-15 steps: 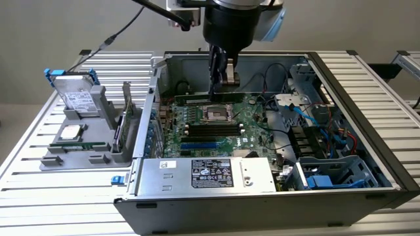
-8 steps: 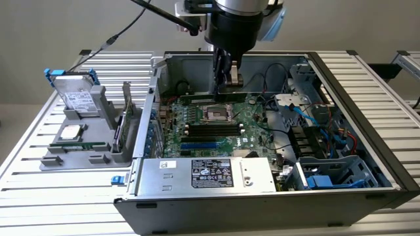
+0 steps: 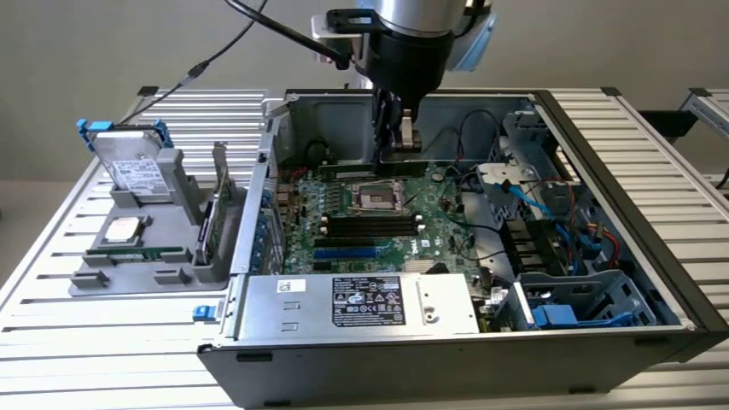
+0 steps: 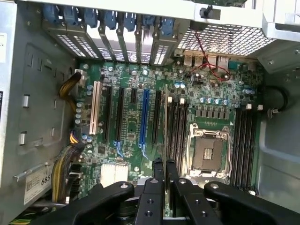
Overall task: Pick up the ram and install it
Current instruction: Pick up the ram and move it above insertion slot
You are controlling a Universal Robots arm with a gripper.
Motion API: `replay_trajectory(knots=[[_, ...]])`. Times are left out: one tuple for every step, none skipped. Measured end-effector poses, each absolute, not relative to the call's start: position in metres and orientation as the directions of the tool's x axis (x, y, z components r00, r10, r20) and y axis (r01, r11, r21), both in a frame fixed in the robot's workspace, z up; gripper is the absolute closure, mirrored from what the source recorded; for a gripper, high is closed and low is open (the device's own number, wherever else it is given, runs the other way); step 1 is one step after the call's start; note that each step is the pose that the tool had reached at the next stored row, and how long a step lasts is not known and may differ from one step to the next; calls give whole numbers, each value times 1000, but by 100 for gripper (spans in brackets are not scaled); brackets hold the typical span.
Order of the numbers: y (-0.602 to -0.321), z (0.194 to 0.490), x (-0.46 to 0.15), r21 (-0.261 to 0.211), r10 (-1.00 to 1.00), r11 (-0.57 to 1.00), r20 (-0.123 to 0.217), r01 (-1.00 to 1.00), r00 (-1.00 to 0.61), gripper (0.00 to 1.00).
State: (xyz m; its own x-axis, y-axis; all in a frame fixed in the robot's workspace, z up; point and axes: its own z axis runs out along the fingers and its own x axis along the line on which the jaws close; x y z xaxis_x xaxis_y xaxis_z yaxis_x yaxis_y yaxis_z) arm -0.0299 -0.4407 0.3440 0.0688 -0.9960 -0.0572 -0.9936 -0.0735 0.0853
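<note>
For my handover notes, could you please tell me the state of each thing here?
pincer, shut on the ram
ram, held above the motherboard, not seated
computer case, side open
memory slots, empty
hard drive, upright in its holder

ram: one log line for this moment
gripper: shut on ram | ram: held edge-down over motherboard inside case | install: not yet seated

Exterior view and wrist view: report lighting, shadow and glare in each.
Exterior view: soft, even light; the slatted table is bright, the case is darker behind the gripper. Wrist view: the motherboard is evenly lit, and the perforated grille looks washed pale.
</note>
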Motion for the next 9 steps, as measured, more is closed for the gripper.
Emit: replay_trajectory(knots=[[-440,342,-30,85,-996,-70,-57,-994,65,87],[-440,340,-29,85,-996,-66,-57,-994,61,87],[-439,339,-29,85,-997,-62,-57,-994,57,87],[-439,337,-29,85,-997,-58,-57,-995,53,87],[-439,335,-29,85,-997,-54,-57,-995,49,87],[-438,333,-28,85,-997,-50,-57,-995,45,87],[-438,331,-28,85,-998,-46,-57,-995,41,87],[-438,329,-28,85,-998,-43,-57,-995,38,87],[-437,328,-28,85,-998,-40,-57,-996,36,87]])
